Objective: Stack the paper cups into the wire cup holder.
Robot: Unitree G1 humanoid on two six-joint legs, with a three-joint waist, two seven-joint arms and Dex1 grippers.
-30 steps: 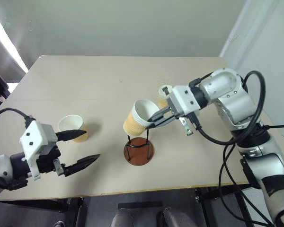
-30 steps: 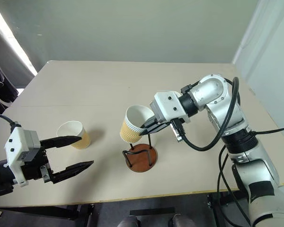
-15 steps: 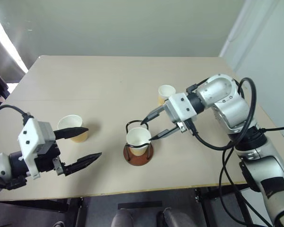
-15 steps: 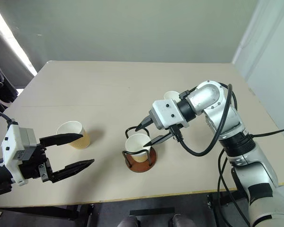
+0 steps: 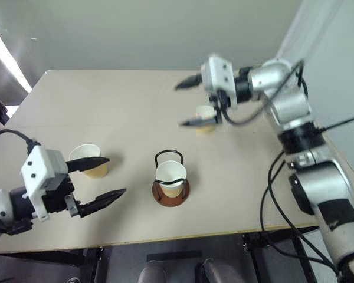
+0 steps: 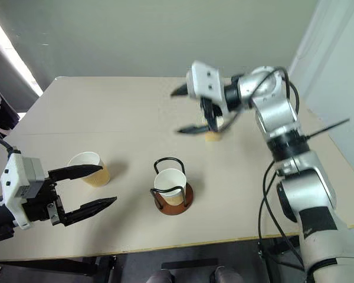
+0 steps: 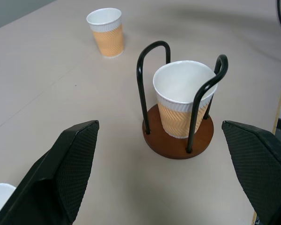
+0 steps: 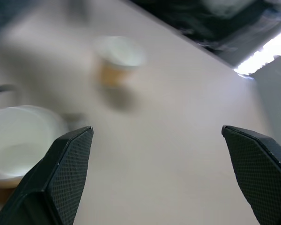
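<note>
The table (image 5: 124, 106) is showing a plain pale beige top. The wire cup holder (image 7: 178, 138) is displaying a reddish-brown disc base with black wire loops. The cup in the holder (image 7: 183, 101) is showing a white interior and rim above an orange-tan herringbone sleeve; the far cup (image 7: 106, 32) is wearing the same pattern. Both grippers' fingers (image 7: 68, 168) are presenting black, finely cross-hatched pads.
</note>
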